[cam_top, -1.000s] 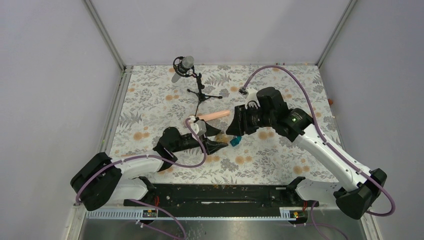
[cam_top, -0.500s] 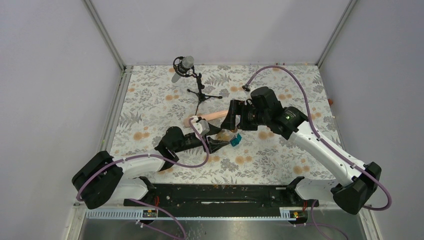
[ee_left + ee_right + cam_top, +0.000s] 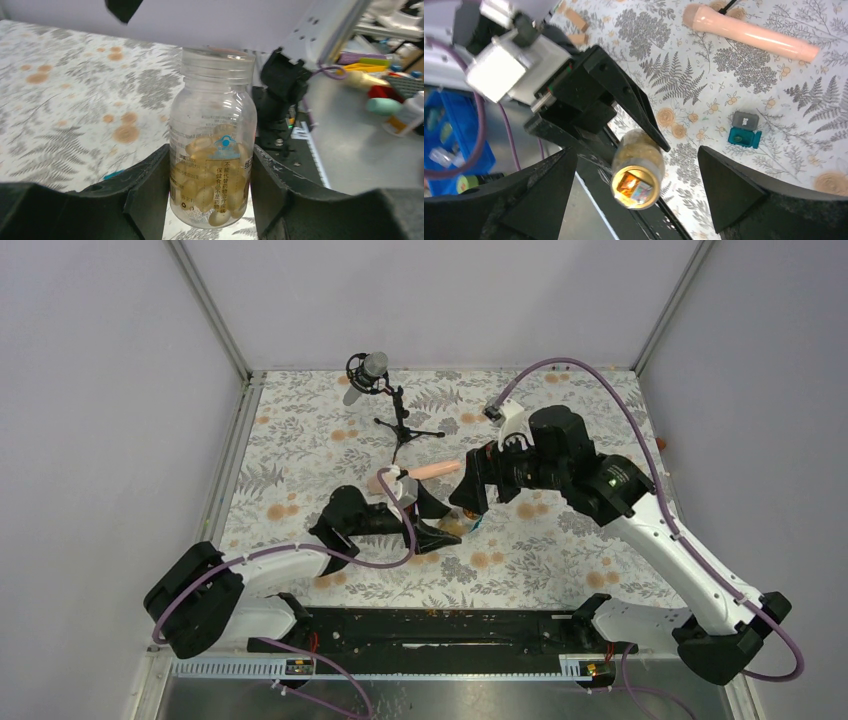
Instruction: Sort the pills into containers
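My left gripper [image 3: 210, 192] is shut on the small translucent bottle [image 3: 212, 120] and holds it upright above the table. The bottle is capped and about half full of yellow pills [image 3: 202, 187]. From above, the right wrist view looks straight onto the bottle's cap, where an orange and pale patch shows on top. My right gripper [image 3: 636, 150] hangs open over it, its fingers wide apart and clear of the glass. The teal-and-grey box [image 3: 744, 132] lies open on the floral cloth, to the right of the bottle. In the top view both grippers [image 3: 445, 525] [image 3: 470, 498] meet mid-table.
A long peach cylinder [image 3: 428, 471] lies just behind the grippers. A microphone on a small tripod [image 3: 385, 390] stands at the back. A black rail [image 3: 430, 625] runs along the near edge. Frame posts and grey walls bound the cloth [image 3: 300, 440].
My right gripper has gone from about half open to wide open and has drawn up over the bottle. The left gripper still holds the bottle in almost the same place.
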Tool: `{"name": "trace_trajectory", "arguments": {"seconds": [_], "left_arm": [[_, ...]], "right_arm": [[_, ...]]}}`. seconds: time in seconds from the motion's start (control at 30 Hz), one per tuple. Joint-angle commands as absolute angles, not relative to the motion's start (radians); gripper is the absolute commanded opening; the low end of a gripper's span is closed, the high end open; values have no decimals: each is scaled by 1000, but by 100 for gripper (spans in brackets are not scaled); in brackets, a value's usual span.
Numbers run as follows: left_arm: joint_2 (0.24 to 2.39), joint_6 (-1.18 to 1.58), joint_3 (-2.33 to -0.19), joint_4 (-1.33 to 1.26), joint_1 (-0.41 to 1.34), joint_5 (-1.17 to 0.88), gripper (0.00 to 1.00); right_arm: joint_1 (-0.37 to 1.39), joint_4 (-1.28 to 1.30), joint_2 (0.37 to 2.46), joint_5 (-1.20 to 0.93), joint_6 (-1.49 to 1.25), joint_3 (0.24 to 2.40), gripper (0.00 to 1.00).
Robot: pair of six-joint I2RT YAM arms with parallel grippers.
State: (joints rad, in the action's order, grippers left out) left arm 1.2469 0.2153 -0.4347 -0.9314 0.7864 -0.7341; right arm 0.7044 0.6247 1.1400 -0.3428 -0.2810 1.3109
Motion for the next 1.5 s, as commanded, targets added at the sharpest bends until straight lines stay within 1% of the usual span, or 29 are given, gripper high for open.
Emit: {"name": "trace_trajectory", "arguments": {"seconds": [0.0,0.1,0.2,0.37,0.6,0.7,0.83,0.97,1.07,1.2,1.3,1.33,1.37,1.47], "left_arm": [[1230,333,-542,-967,778,-962,0],[1231,366,-570,-948,777,-1029,0],[1235,373,-599,-902,772,-1057,0],[1255,380,-634,-881,767,-1086,0],[1263,380,-651,-879,764,-1090,0],[1259,377,-653,-876,760,-1080,0],[1247,367,-648,-883,758,-1050,0],[1231,337,-636,-891,758,-1030,0],[1209,301,-613,-893,758,-1006,0],[1182,258,-593,-867,759,-967,0],[1172,232,-590,-830,759,-927,0],[1170,223,-588,-816,759,-909,0],[1168,216,-587,-805,759,-887,0],[1161,189,-590,-741,758,-818,0]], "right_arm": [[710,757,1108,-468,-48,1369,98],[709,792,1073,-511,33,1363,98],[710,790,1055,-544,60,1353,95],[710,774,1062,-582,51,1346,87],[711,758,1087,-566,28,1331,77],[712,726,1091,-559,6,1318,70],[711,669,1093,-482,-78,1279,62],[712,591,1101,-404,-176,1242,60],[713,552,1116,-292,-258,1239,57],[713,543,1142,-169,-355,1262,46],[712,543,1160,-153,-402,1284,39],[713,543,1166,-170,-411,1290,39],[712,542,1172,-214,-411,1296,42],[713,529,1163,-364,-351,1298,71]]}}
